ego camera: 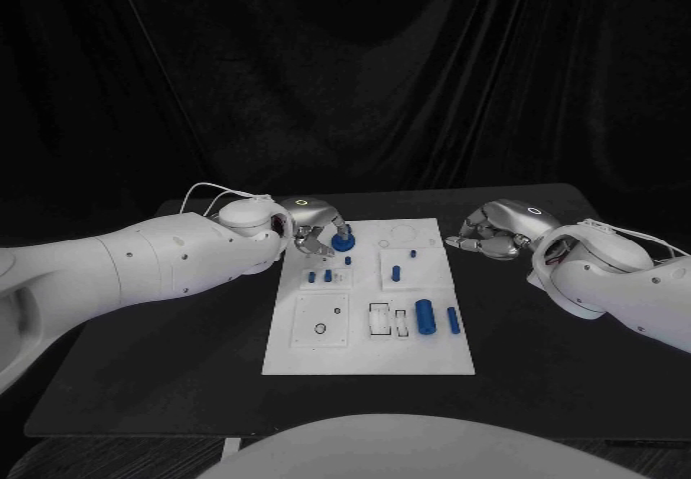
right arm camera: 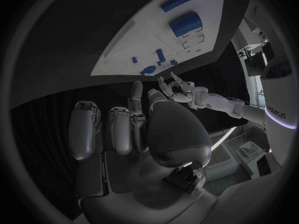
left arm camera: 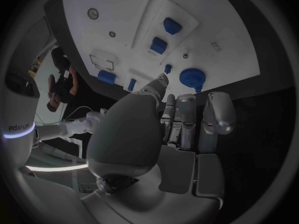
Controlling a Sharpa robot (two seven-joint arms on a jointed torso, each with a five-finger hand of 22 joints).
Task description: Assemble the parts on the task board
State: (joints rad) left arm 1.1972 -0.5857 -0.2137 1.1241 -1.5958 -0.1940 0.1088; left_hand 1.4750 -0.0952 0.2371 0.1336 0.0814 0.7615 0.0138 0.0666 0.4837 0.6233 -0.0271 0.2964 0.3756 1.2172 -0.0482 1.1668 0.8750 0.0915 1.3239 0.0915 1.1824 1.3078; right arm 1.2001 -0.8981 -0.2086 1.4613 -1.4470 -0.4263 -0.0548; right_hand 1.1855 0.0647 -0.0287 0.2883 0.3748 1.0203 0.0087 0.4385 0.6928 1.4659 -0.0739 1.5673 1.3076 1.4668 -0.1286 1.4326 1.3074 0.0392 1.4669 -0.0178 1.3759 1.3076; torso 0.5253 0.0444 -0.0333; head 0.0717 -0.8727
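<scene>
The white task board [ego camera: 367,344] lies in the middle of the black table. My left hand [ego camera: 313,228] hovers over the board's far left corner, fingers apart. A round blue toothed part [ego camera: 342,240] sits just off its fingertips; the left wrist view shows this toothed part [left arm camera: 192,77] on the board [left arm camera: 118,15] between thumb and fingers [left arm camera: 184,112], ungripped. My right hand [ego camera: 487,232] hovers over the table just right of the board's far edge, fingers curled in on nothing. The right wrist view shows its fingers [right arm camera: 115,129], the board [right arm camera: 143,45] and the left hand [right arm camera: 184,90].
A thick blue cylinder [ego camera: 425,315] and a thin blue pin [ego camera: 452,320] lie at the board's right. Small blue pieces [ego camera: 319,277] stand near the left hand, others [ego camera: 394,269] farther right. Open rectangular slots [ego camera: 378,319] sit mid-board. Bare black table surrounds the board.
</scene>
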